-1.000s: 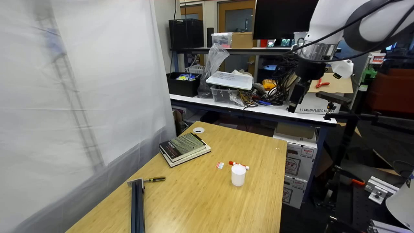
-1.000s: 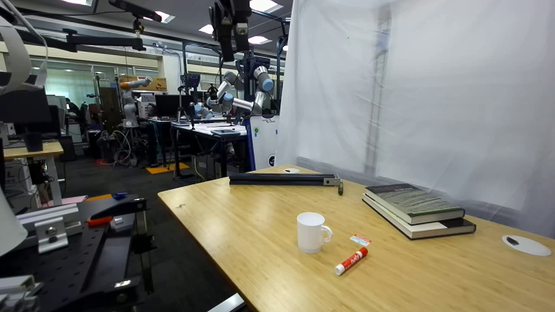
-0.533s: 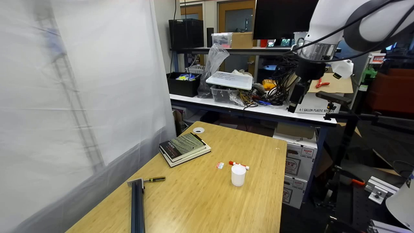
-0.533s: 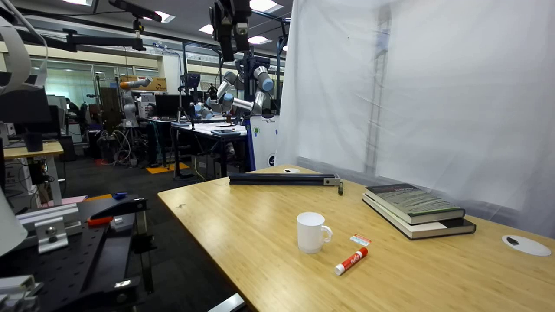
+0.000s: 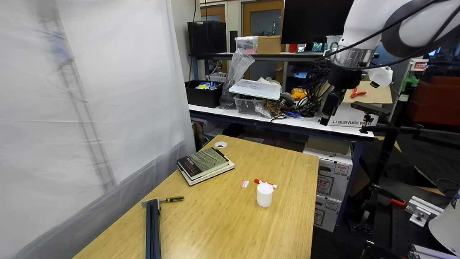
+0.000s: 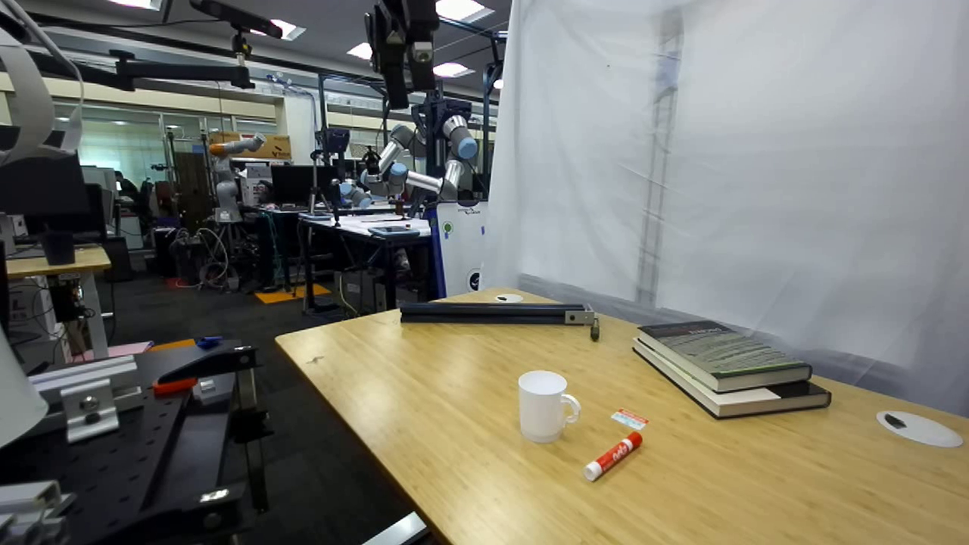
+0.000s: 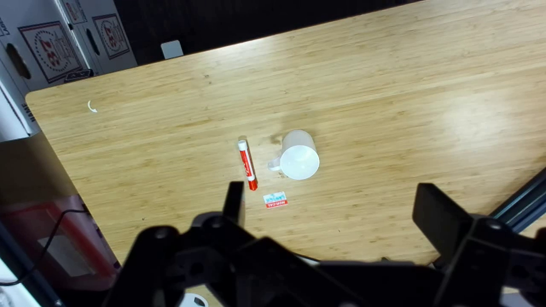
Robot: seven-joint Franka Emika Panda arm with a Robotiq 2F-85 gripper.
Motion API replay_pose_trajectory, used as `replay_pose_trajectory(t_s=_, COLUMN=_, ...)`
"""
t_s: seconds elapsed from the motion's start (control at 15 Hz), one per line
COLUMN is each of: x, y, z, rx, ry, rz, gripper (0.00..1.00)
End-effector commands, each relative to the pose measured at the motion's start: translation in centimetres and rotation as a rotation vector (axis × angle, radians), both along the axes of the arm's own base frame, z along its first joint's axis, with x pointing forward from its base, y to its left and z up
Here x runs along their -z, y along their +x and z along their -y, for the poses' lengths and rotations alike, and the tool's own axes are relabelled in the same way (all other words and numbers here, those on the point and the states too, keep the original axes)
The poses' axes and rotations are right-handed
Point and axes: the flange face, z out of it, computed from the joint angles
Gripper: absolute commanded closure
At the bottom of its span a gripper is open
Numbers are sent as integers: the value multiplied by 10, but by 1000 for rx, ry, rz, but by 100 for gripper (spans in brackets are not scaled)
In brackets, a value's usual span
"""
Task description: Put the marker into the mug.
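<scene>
The marker, white and red with a red end, lies flat on the wooden table in both exterior views (image 5: 259, 182) (image 6: 615, 456) and in the wrist view (image 7: 247, 164). The white mug stands upright close beside it in both exterior views (image 5: 265, 196) (image 6: 542, 412) and in the wrist view (image 7: 300, 160); its handle points toward the marker's side. The mug looks empty inside. In an exterior view the mug's rim slightly overlaps the marker. My gripper (image 5: 324, 120) (image 6: 409, 94) (image 7: 330, 185) is high above the table, wide open, with nothing between its fingers, apart from both objects.
A small red-and-white card (image 7: 275, 199) lies near the marker. Two stacked books (image 5: 206, 165) (image 6: 723, 371), a dark rail (image 5: 153, 226) (image 6: 484, 313) and a screwdriver (image 5: 175, 199) lie toward the curtain side. A shelf bench with boxes and cables (image 5: 294, 118) stands beyond the table.
</scene>
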Motion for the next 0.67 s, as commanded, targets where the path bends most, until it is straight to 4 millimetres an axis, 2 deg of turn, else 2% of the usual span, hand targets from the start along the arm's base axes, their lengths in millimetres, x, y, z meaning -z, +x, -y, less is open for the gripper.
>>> replay_pose_trajectory(t_s=0.0, x=18, y=9, z=10, rx=-15, ry=5, rz=-12, gripper=0)
replay_pose_trajectory(t_s=0.6, x=93, y=36, z=48, rx=-20, ry=33, rz=-98, gripper=0)
